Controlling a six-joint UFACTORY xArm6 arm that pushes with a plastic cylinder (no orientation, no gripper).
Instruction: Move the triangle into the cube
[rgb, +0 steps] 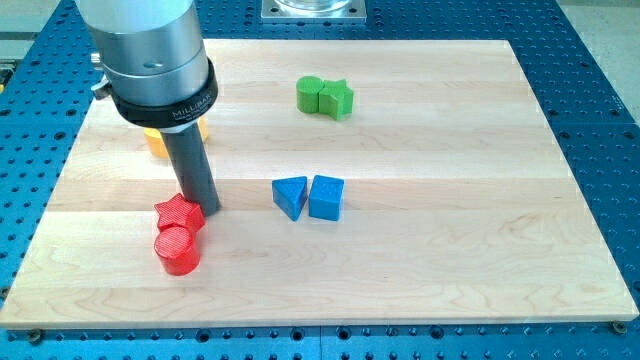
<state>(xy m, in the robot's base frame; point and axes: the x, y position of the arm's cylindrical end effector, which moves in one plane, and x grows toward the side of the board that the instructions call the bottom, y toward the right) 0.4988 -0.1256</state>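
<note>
My tip rests on the board, touching the red star at its right, with the red cylinder just nearer. The arm has no gripper, only a rod. Mid-board, the blue triangle sits just left of the blue cube, about touching. Far off, a green cylinder adjoins a green star; an orange block hides behind the rod.

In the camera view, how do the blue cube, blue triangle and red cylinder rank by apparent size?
1. red cylinder, though it lies nearer the view's bottom, so unsure
2. blue cube
3. blue triangle, only slightly smaller
</note>
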